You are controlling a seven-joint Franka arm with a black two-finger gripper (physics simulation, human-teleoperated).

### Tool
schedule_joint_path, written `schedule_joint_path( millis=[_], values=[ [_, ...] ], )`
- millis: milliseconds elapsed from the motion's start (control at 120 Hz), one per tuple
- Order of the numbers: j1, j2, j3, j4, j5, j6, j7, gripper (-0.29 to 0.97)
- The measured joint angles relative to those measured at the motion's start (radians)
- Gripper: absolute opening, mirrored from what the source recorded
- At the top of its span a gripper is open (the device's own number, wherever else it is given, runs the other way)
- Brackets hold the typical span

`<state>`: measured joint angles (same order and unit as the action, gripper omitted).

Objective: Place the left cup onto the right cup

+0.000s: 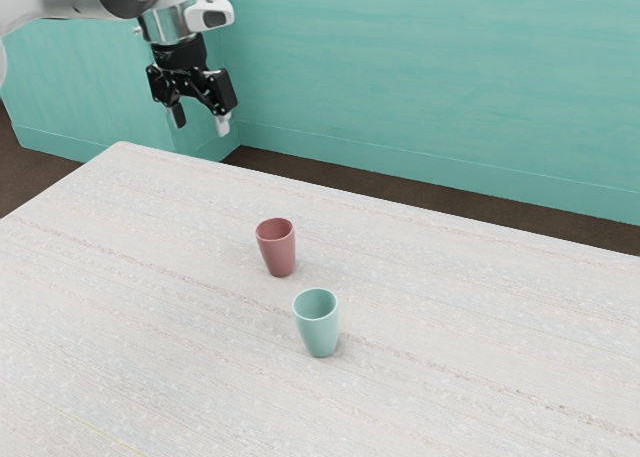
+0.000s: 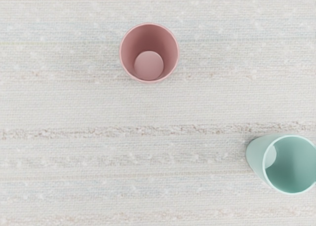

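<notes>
Exterior view: a black gripper (image 1: 200, 121) hangs high above the far corner of a pale wood-grain table (image 1: 120, 307), at the exterior view's upper left, in front of a turquoise wall (image 1: 430, 67). Its two fingers are spread apart and hold nothing. Well below and away from it, two cups stand upright on the table with their mouths up. A pink cup (image 1: 276, 246) stands farther back. A teal cup (image 1: 316, 322) stands nearer the camera and slightly toward the exterior view's right, close to the pink one but not touching. Wrist view, looking down: both cups show open and empty, apart on the tabletop.
</notes>
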<state>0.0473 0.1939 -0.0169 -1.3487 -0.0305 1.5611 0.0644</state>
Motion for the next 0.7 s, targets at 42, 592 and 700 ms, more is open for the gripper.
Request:
schedule_joint_path(
  millis=[42,592,700],
  values=[
    [-0.001,0.000,0.000,-0.001,0.000,0.000,0.001,0.68],
    [0.018,0.008,0.034,-0.170,-0.008,0.042,0.007,0.68],
    [0.017,0.010,0.034,-0.209,-0.007,0.077,0.006,0.68]
  ],
)
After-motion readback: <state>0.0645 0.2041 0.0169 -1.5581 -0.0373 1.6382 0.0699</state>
